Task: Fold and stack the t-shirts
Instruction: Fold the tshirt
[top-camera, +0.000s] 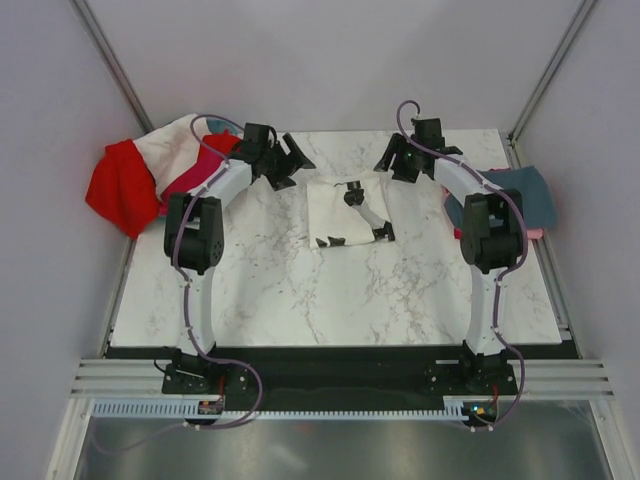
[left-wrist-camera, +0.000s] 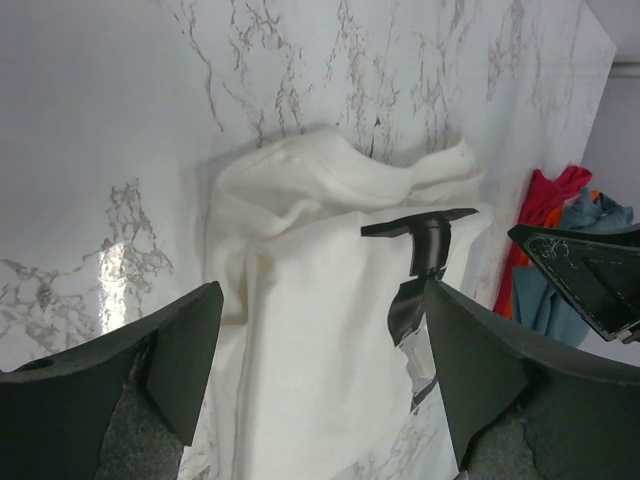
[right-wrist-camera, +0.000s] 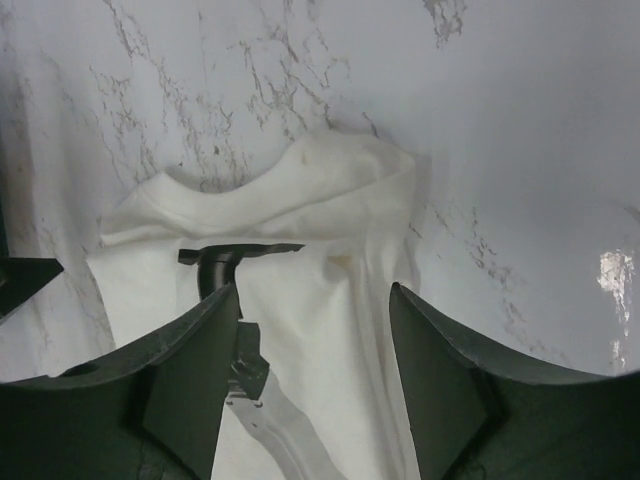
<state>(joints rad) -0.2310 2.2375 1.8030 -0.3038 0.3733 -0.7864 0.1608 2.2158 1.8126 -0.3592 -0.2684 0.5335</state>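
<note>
A folded white t-shirt (top-camera: 345, 210) with a black and grey print lies flat on the marble table (top-camera: 300, 290), toward the back centre. My left gripper (top-camera: 293, 160) hovers open just off the shirt's upper left corner. My right gripper (top-camera: 393, 160) hovers open off its upper right corner. In the left wrist view the white t-shirt (left-wrist-camera: 300, 340) lies below the spread fingers of my left gripper (left-wrist-camera: 322, 300), with nothing between them. In the right wrist view the same shirt (right-wrist-camera: 320, 250) lies under my right gripper (right-wrist-camera: 315, 300), which is likewise open and holds nothing.
A heap of red, white and magenta t-shirts (top-camera: 140, 175) hangs over the table's back left corner. Slate grey-blue and coral shirts (top-camera: 530, 195) lie at the right edge, behind the right arm. Grey walls enclose the table on three sides.
</note>
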